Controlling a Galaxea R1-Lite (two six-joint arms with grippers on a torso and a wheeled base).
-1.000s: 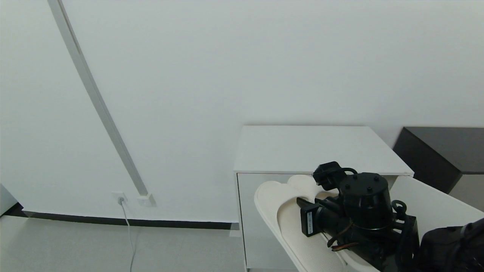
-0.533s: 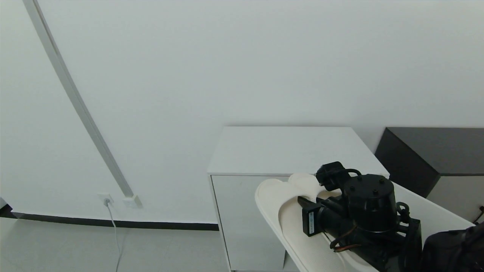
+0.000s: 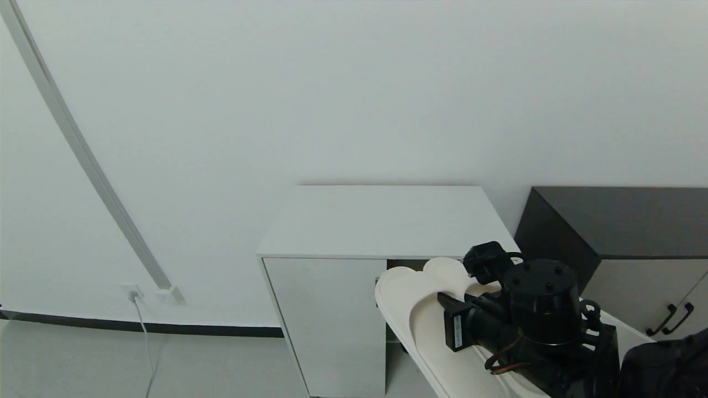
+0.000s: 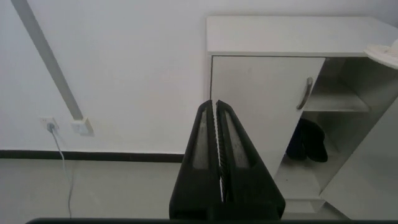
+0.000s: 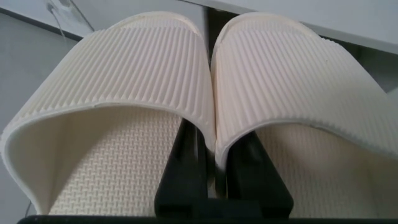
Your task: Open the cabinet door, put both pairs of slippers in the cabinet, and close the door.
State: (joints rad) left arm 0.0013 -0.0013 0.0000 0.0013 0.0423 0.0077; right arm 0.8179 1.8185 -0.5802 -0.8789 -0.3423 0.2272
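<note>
While right hand (image 5: 216, 158) grips slippers (image 5: 155, 74), cabinet (image 4: 267, 34) holds shoes (image 4: 309, 142)

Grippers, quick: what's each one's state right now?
Left gripper: shut, holding nothing.
Right gripper: shut on the pair of cream slippers.

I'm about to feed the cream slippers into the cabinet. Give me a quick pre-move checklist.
1. Door open: ok. The door is swung out and the cabinet is open on its right side.
2. Grip: ok. The right gripper is shut on the inner edges of both cream slippers.
3. Shelf free: ok. The shelf looks bare.
4. Other pair stowed: ok. A dark pair sits below the shelf.
5. Left gripper clear: ok. It is shut, empty and off the cabinet.
6. Toes lined up with the opening: cannot tell.
</note>
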